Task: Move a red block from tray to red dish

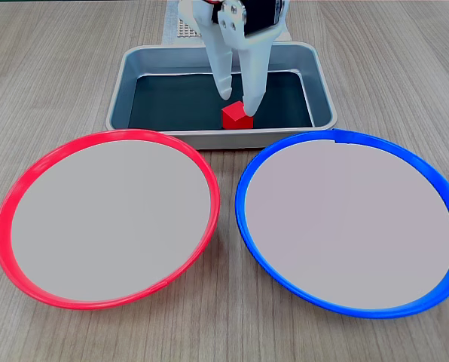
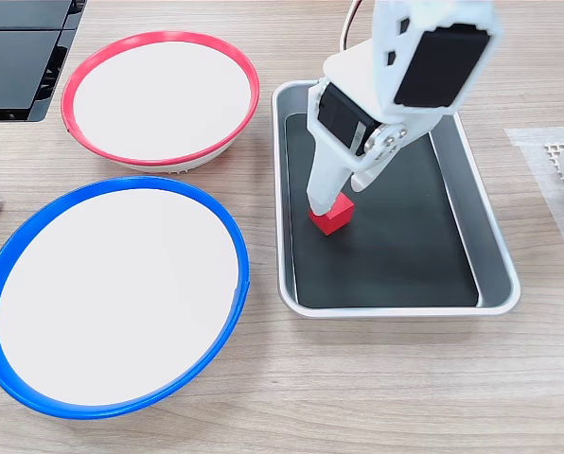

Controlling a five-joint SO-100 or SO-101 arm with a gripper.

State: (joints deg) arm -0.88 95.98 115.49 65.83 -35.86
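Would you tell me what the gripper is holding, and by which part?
Nothing yet: the gripper stands open over the red block, which rests on the tray floor.

- In a fixed view, the tray (image 1: 126,79) lies behind two dishes set side by side: the red dish (image 1: 29,177) on the left, the blue dish (image 1: 428,170) on the right
- The red block (image 1: 236,117) sits in the tray, near its front wall
- The gripper (image 1: 238,99) hangs over the tray, fingertips just above and beside the block
- In another fixed view, the tray (image 2: 495,255) lies right of both dishes
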